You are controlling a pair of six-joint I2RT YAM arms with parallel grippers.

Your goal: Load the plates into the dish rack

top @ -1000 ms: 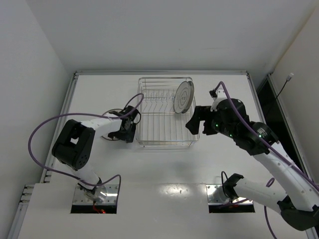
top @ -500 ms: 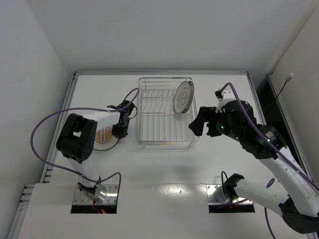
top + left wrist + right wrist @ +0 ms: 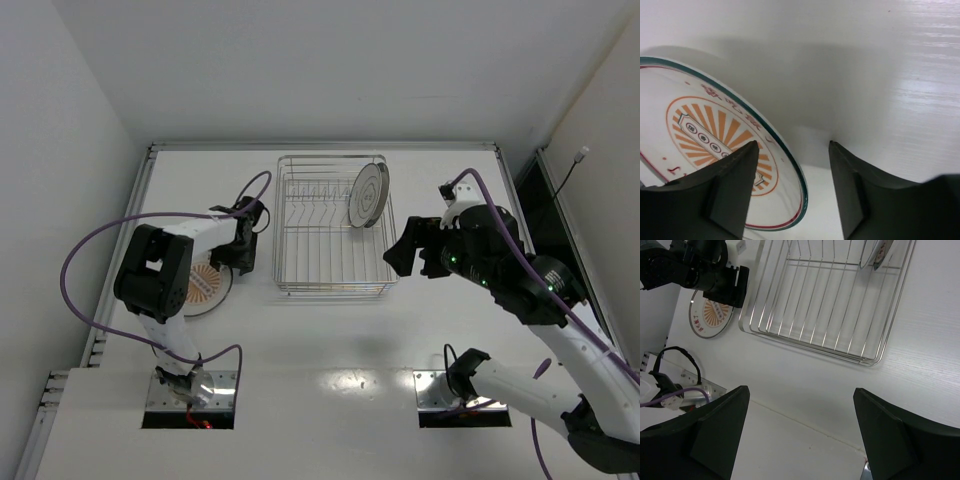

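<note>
- The left gripper (image 3: 792,150) is spread, with the rim of the sunburst plate (image 3: 715,145) between its fingers; the plate lies on the table (image 3: 320,350), left of the dish rack (image 3: 335,291).
- The rim should be seated deeply before closure.
- The right gripper (image 3: 801,391) is spread, empty.

White table (image 3: 330,340), matte, faint grain visible in the wrist views. Raised metal rail (image 3: 320,146) runs along its far edge and both sides. Plain white walls (image 3: 300,60) behind and to the left. Right side: dark panel (image 3: 533,200) beyond the rail, thin black wire (image 3: 572,172) with a white plug above it.
</note>
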